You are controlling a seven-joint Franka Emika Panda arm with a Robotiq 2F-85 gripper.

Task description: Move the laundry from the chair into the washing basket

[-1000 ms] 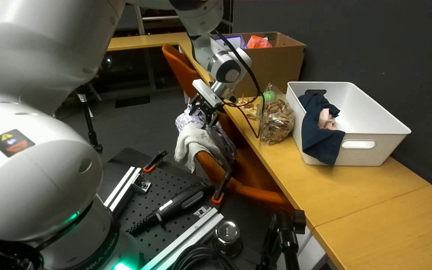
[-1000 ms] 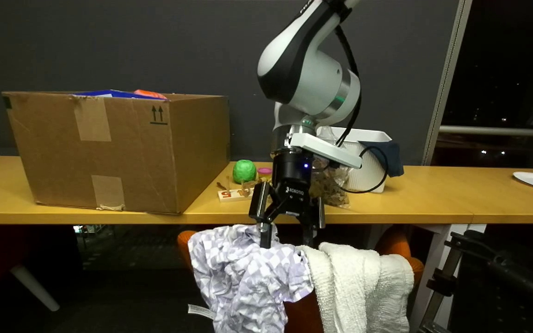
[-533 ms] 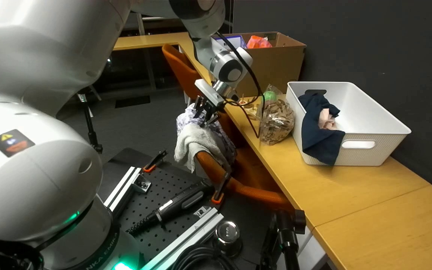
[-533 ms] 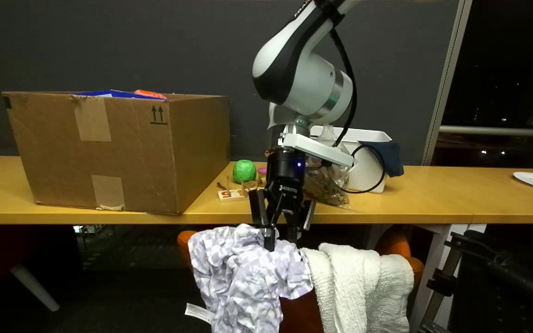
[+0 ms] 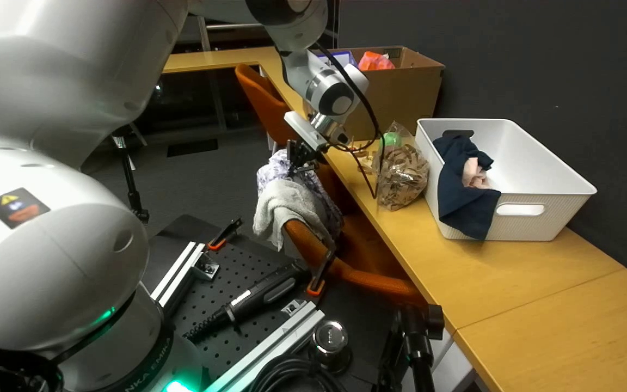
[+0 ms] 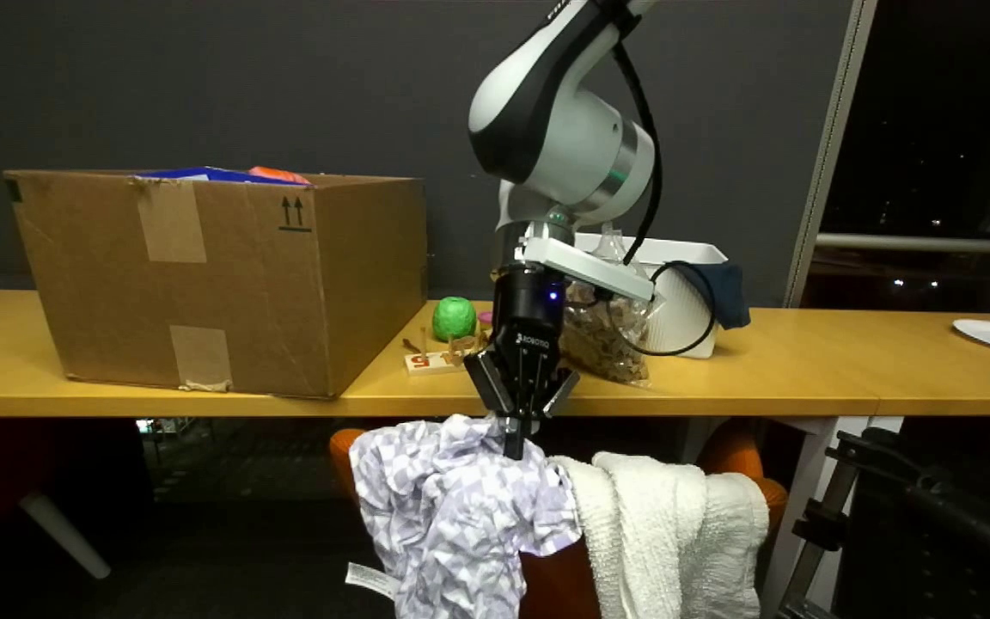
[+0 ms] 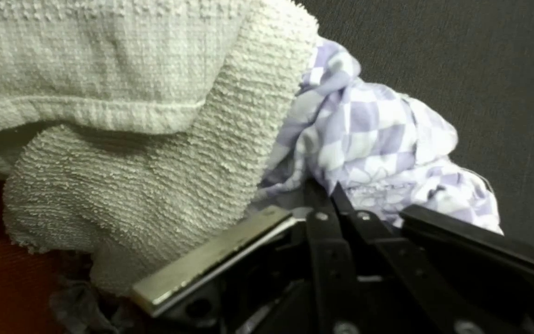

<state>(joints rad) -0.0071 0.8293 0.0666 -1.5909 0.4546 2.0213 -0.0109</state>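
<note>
Tool [image 7: 326,190] on checked cloth [image 6: 461,507]; basket [image 5: 531,226] off across the desk [image 5: 509,288]

Checked cloth is draped on the chair [image 5: 370,245] back, long axis hanging straight down, white towel [image 6: 671,529] alongside, edges meeting. Tool fingers pressed nearly together, tips sunk in the top folds towards the towel side; looks like a fold is pinched, bite itself mostly hidden. In the wrist view: towel left of the tips, checked cloth ahead and right.

Relation that matters: checked cloth directly under the tool, basket to picture right in both exterior views, standing on the desk. Tips look to be at or below desk level, so route is up first, then sideways. Plastic bag [image 5: 402,177] sits between, just beside the basket. Navy cloth [image 5: 466,212] hangs over the basket rim.

Step, my call: grasping this piece, not yet lifted off the chair. Next needs a lift tall enough to get the hanging end past desk edge and bag. Could slip if the pinch is thin, or drag the towel along.
</note>
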